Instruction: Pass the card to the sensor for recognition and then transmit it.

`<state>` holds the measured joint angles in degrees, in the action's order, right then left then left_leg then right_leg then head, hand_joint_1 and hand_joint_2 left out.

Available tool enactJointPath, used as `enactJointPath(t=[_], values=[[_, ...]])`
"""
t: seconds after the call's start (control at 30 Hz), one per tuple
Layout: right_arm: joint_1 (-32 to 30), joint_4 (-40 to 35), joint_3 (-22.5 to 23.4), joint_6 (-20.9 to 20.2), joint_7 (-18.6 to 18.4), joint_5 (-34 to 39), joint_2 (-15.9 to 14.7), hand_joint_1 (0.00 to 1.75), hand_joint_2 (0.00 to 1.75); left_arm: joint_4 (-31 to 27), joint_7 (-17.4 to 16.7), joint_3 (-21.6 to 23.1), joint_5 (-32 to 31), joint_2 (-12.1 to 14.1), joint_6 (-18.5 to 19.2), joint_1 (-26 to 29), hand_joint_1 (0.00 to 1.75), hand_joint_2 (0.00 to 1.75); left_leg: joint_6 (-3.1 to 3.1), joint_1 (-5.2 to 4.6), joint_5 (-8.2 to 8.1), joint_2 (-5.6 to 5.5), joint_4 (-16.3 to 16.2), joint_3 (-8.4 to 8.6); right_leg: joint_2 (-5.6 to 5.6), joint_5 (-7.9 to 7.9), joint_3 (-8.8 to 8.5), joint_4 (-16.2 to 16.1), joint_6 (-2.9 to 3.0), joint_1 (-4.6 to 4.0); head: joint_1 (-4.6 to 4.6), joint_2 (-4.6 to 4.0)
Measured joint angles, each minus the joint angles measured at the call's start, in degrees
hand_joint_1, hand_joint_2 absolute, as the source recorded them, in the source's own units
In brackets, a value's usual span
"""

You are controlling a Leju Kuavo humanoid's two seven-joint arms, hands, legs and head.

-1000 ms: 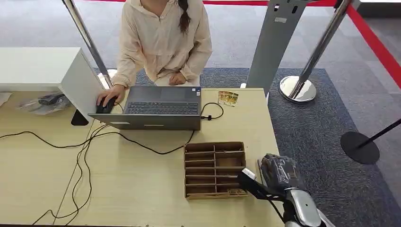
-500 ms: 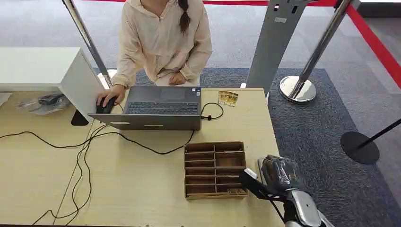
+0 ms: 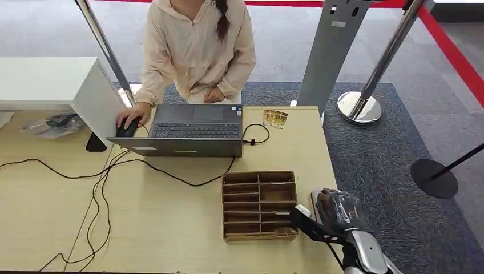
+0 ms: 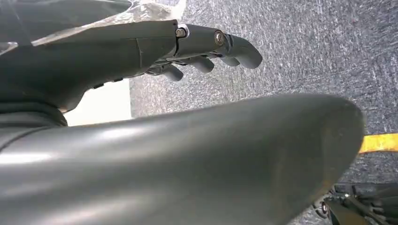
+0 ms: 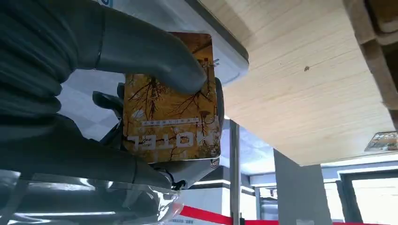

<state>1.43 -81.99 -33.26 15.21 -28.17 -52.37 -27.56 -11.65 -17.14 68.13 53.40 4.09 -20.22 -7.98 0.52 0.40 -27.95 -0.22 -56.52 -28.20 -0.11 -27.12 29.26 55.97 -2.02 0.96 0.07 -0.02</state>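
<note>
— Where is the card (image 5: 172, 105)?
— The right hand (image 3: 338, 208) holds it, thumb pressed on top, over a flat grey sensor (image 5: 220, 49) at the edge of the surface (image 3: 171, 228), beside the brown box (image 3: 259, 204).
— And the left hand (image 4: 206, 47)?
— It hangs over the carpet, fingers apart, holding nothing.
— Anyone else?
— A person (image 3: 197, 51) sits at a laptop (image 3: 191, 130).

Worktop (image 3: 171, 228): pale wood-grain laminate, smooth, matt. Divider tray (image 3: 259, 204): brown cardboard, dull, raw-cut edges. Card (image 5: 171, 101): glossy printed plastic, amber pattern. Right hand (image 5: 94, 93): matt grey plastic, clear crinkled film over wrist. Left hand (image 4: 206, 47): smooth dark grey plastic, faint sheen. Stanchion post (image 3: 394, 48): polished chrome metal. Floor (image 3: 388, 154): rough blue-grey carpet. Laptop (image 3: 191, 130): matt grey casing.
</note>
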Motion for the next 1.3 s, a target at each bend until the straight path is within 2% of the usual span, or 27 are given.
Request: enactJointPath(t=[0.43,0.57,0.73,1.0,1.17,1.3], values=[[0.46,0.61,0.06,0.59,-0.07,0.31,0.02,1.75,1.75,0.00,0.52,0.00,-0.24,0.00,0.28,0.01,0.00,0.00,0.00,0.00,0.01,0.01,-0.01,0.06,0.00,0.02,-0.05,0.00,0.01,0.00,0.00,0.00],[0.82,-0.33,0.52,-0.02,-1.18,-0.96,-0.63,1.75,1.75,0.00,0.63,0.02,-0.24,0.00,0.35,0.02,0.00,0.00,0.00,0.00,0.01,0.00,-0.01,0.03,0.00,0.02,-0.04,0.00,0.00,0.00,0.02,0.00],[1.88,-3.94,2.03,-3.41,-2.43,-3.83,-1.92,1.75,1.75,0.00,0.70,0.00,-0.42,0.04,0.50,0.03,0.00,0.00,0.00,-0.01,0.01,0.01,-0.01,0.01,0.00,0.02,-0.02,0.00,0.00,0.01,0.00,0.00],[4.93,-11.86,5.79,-9.67,-2.38,-7.80,-3.50,1.75,1.75,0.00,0.92,0.00,-0.87,0.13,0.90,0.03,0.00,0.00,0.00,0.00,0.01,0.01,-0.01,-0.02,0.00,0.02,-0.01,0.00,0.00,0.01,0.00,0.00],[8.80,-17.37,7.08,-13.92,-1.99,-9.33,-3.56,1.75,1.75,0.00,1.09,0.02,-1.31,0.13,1.05,0.00,0.00,0.00,0.00,0.00,0.01,0.01,-0.01,-0.02,0.00,0.02,-0.01,0.00,0.00,0.01,0.02,0.00],[11.84,-20.67,7.19,-15.74,-1.40,-10.05,-3.28,1.75,1.75,0.00,1.44,0.02,-1.62,0.13,1.29,-0.03,0.00,0.00,0.00,0.00,0.02,0.02,-0.01,-0.02,0.00,0.02,-0.01,0.01,0.00,0.01,0.00,0.00]])
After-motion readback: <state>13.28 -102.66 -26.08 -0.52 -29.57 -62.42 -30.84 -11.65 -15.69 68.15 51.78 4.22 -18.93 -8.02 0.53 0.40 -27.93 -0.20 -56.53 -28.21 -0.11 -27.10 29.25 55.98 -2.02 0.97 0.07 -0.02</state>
